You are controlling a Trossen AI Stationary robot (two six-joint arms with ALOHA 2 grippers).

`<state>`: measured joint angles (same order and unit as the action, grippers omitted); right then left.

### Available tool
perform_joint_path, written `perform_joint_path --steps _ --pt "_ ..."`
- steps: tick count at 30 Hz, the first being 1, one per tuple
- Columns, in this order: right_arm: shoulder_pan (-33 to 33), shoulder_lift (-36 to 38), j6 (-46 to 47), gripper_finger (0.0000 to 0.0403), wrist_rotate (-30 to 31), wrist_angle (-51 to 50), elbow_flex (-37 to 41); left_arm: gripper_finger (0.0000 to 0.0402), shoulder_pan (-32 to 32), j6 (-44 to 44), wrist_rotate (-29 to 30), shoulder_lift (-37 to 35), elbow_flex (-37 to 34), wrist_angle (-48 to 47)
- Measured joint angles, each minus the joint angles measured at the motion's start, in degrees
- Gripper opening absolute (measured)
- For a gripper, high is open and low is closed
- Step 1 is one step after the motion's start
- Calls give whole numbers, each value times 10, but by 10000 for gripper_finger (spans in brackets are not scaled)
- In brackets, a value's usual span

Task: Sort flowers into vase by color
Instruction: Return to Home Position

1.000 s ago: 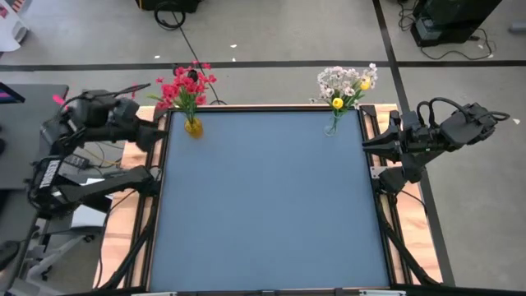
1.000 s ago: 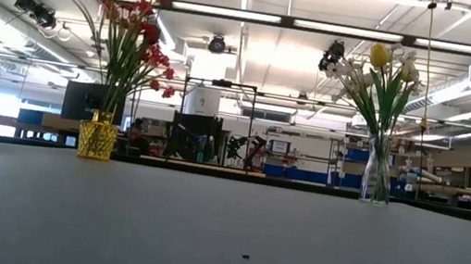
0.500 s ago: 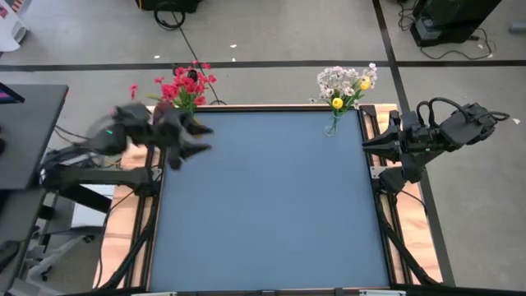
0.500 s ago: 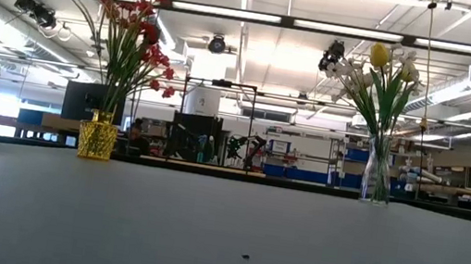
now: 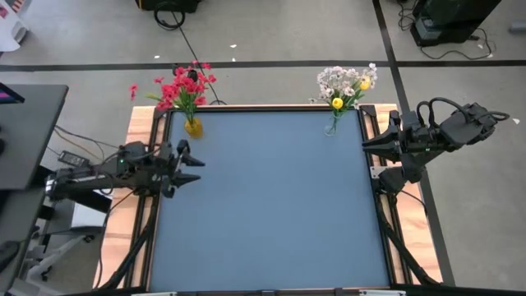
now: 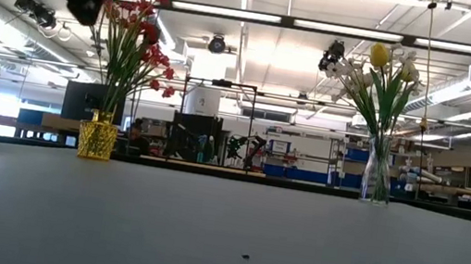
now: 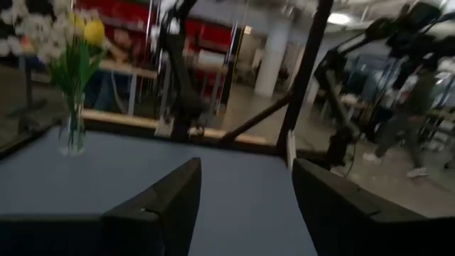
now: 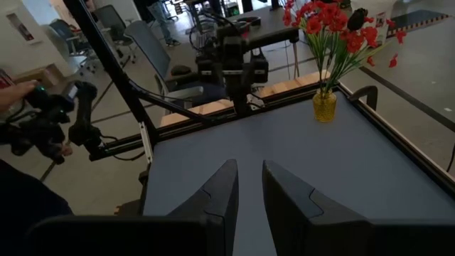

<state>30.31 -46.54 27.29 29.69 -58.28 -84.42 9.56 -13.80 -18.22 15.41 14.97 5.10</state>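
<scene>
Red flowers [image 5: 182,85] with one dark bloom [image 8: 355,18] stand with their stems in a yellow vase [image 5: 193,127] at the table's far left corner. White flowers with yellow buds [image 5: 345,82] stand in a clear vase [image 6: 377,172] at the far right corner. My left gripper [image 5: 197,168] hangs open at the table's left edge, nearer than the yellow vase. It points level toward the right, with nothing between its fingers [image 7: 174,199]. My right gripper [image 5: 364,145] waits above the right edge, open by a narrow gap [image 8: 249,171], holding nothing.
The blue-grey mat [image 5: 271,205] lies between the two arms, framed by wooden boards and dark rails [image 5: 148,214]. A black desk [image 5: 25,123] stands beyond the left edge. Cables lie on the floor behind the table [image 5: 173,16].
My left gripper has swung away from beside the red flowers, out over the table's left edge, then sunk and drawn toward the near edge. It has tipped from slanting to level, pointing to the right. The flowers and vases stand as before.
</scene>
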Motion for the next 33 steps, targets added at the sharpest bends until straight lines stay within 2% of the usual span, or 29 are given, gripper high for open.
perform_joint_path --steps 4,10,14,18,26,31,33 --pt "0 0 0 75 0 0 0 209 0 -8 10 -58 -58 26" --pt "0 0 0 76 0 0 0 164 0 -4 25 -65 -102 56" --pt "0 0 0 75 0 0 0 94 -1 -3 23 -65 -128 96" --pt "0 0 0 76 0 0 0 15 -1 0 -15 -64 -145 132" --pt "0 0 0 77 0 0 0 4 -1 -32 -73 -96 -145 107" --pt "0 0 0 77 0 0 0 2 -2 -32 -63 -155 -145 20" --pt "0 0 0 77 0 0 0 2 -3 -21 -54 -153 -145 3"
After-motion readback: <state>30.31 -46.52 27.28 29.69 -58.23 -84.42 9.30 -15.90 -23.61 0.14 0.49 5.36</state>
